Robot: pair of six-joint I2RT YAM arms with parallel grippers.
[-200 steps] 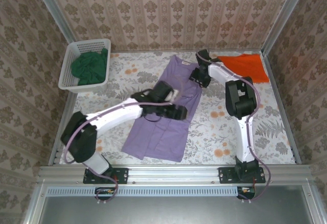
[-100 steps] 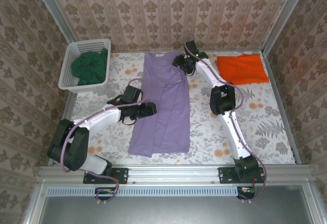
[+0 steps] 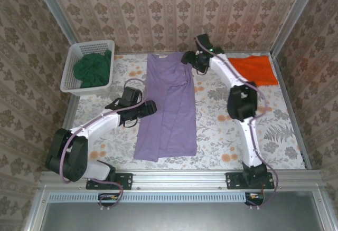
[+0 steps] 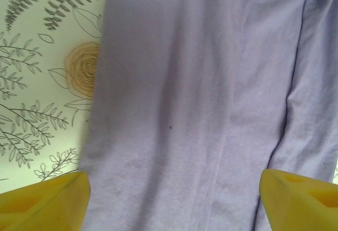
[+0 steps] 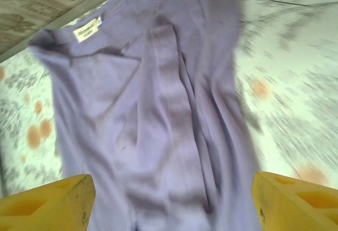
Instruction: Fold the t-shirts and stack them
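Lilac t-shirt [image 3: 170, 109] lies as a long strip mid-table, collar at the far edge. The left gripper [image 3: 149, 106] is at its left edge and the right gripper [image 3: 188, 58] by the collar, both spread wide and gripping nothing. An orange t-shirt [image 3: 256, 68] lies far right, and a green t-shirt [image 3: 94, 68] sits in the basket [image 3: 90, 45] far left.

The lilac-purple t-shirt [image 3: 166, 109] is plain with a small white neck label [image 5: 87, 29], the orange t-shirt [image 3: 256, 70] at two o'clock is bright and solid, and the dark green t-shirt [image 3: 92, 68] at ten o'clock lies in a white lattice basket [image 3: 92, 44]. The worktop [image 3: 211, 136] is white, printed with grey ferns and orange roses, and the walls [image 3: 174, 15] wear beige damask paper. The left arm [image 3: 101, 121] and right arm [image 3: 248, 136] are white with black joints, and the left tool [image 4: 171, 210] and right tool [image 5: 169, 204] have yellow fingers [image 4: 47, 202].
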